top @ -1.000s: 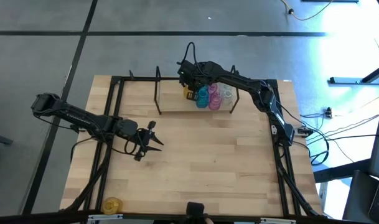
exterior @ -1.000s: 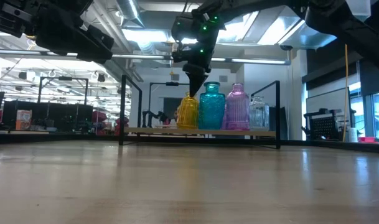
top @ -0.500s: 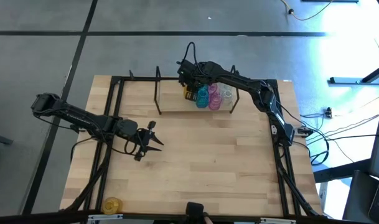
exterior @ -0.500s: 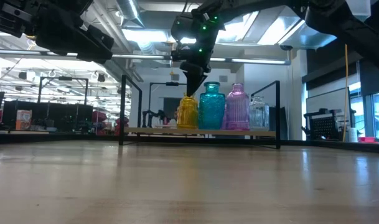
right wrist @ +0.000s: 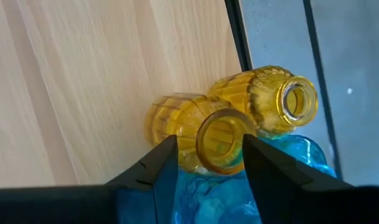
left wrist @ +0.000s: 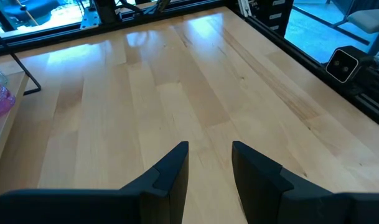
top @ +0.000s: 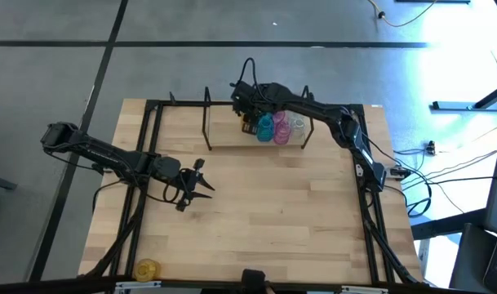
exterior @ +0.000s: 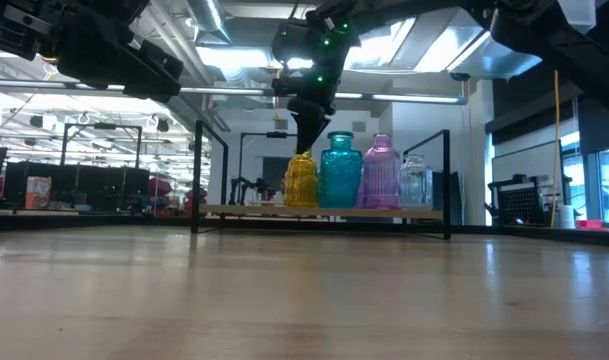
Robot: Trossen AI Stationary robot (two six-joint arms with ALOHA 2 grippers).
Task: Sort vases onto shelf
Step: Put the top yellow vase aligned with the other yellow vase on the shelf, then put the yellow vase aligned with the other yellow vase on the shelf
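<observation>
Right gripper (exterior: 302,143) hangs directly over the neck of a yellow vase (exterior: 301,181) that now stands on the shelf (exterior: 324,211), and its fingers have spread over the last second: in the right wrist view the two dark fingers (right wrist: 153,169) stand either side of the vase mouth with a gap showing, no longer pinching it. In the low view the gripper has not risen yet, so its tips are still down at the rim. That reads as a release: the yellow vase has been set down at the end of the row, touching or just beside the teal vase (exterior: 340,171), with the pink vase (exterior: 381,172) and a clear vase (exterior: 416,183) further along. A second yellow vase (right wrist: 271,101) shows close behind it in the right wrist view. The placement looks complete, and the arm likely needs only to lift straight up without catching the neck. Left gripper (top: 191,186) waits well apart over the bare desk (top: 272,212), fingers parted and holding nothing. One more yellow vase (top: 147,269) lies near the desk's near edge on the left side, not yet sorted.
</observation>
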